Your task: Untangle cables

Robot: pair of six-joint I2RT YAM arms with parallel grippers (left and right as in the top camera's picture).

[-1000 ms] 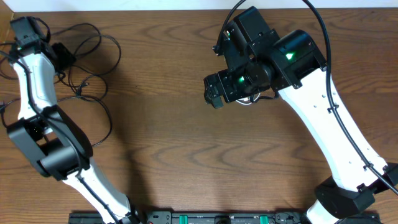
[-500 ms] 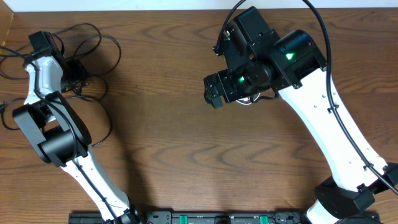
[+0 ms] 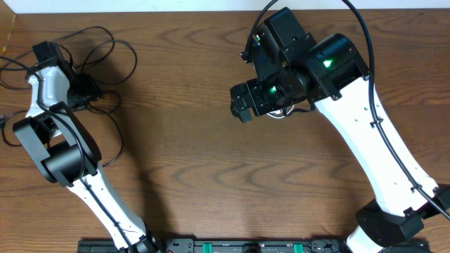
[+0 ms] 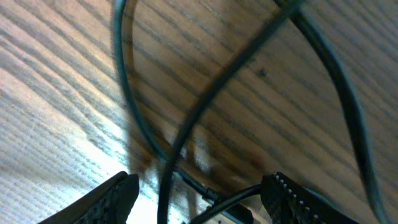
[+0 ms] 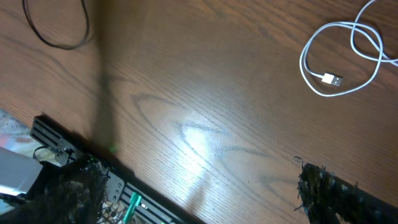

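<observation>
Spread wide, the left hand (image 4: 199, 202) sits low over the brown wood worktop (image 3: 176, 161). Its two dark, bumpy fingers (image 4: 115, 196) are far apart and pinch nothing. Thin, smooth black cables (image 4: 211, 99) bend and cross on the wood between them. I cannot tell if the fingers touch them. From above, these cables make a loose pile of round loops at 10 o'clock on the worktop. The left hand is in that pile, and the white and black arm is folded at its elbow.

The right hand (image 5: 199, 199) is high up near 1 o'clock, looking down, spread and holding nothing. Its fingers look dark and fuzzy. In its view the white cable (image 5: 304, 62) lies in soft curls at 1 o'clock, with a small silver plug (image 5: 331, 79). The wood has wavy lines.
</observation>
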